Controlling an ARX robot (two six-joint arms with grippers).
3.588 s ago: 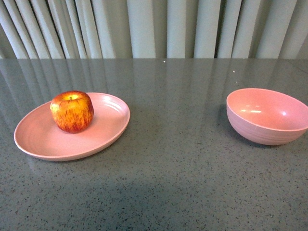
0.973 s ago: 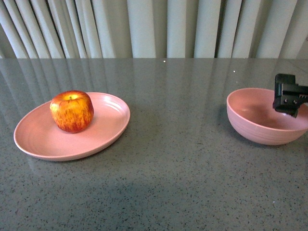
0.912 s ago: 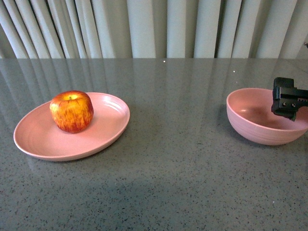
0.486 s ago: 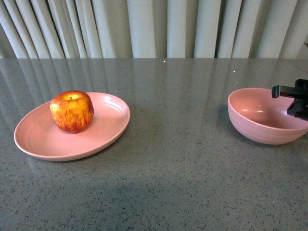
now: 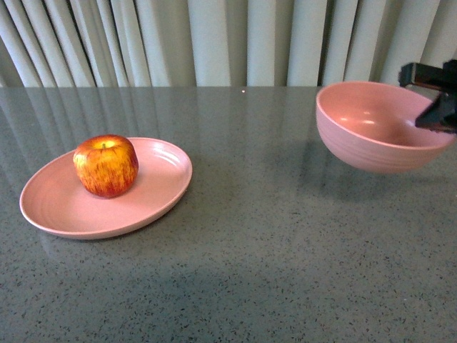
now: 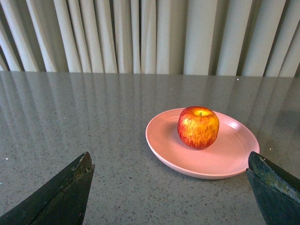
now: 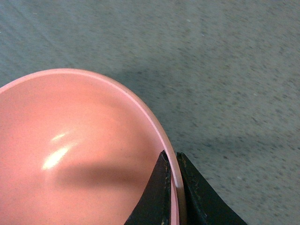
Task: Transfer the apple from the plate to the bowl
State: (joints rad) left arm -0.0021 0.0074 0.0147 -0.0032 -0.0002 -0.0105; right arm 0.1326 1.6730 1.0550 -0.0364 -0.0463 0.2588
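Note:
A red apple [image 5: 106,165] with yellow streaks stands on the shallow pink plate [image 5: 50,207] at the left of the table. The same apple [image 6: 198,127] and plate [image 6: 164,145] show in the left wrist view, ahead of my left gripper [image 6: 171,171], which is open with nothing between its fingers. The deep pink bowl [image 5: 364,132] hangs tilted above the table at the right, empty. My right gripper [image 5: 437,107] is shut on its right rim. In the right wrist view the two fingers [image 7: 157,192] pinch the bowl's rim [image 7: 169,151], one inside and one outside.
The grey speckled table [image 5: 257,243] stretches between plate and bowl. Pale pleated curtains [image 5: 214,39] hang behind its far edge. The bowl's shadow lies on the table under it.
The right gripper came in from the right, shut on the bowl's rim and lifted the bowl up off the table, shifting it slightly left. Apple and plate have not moved.

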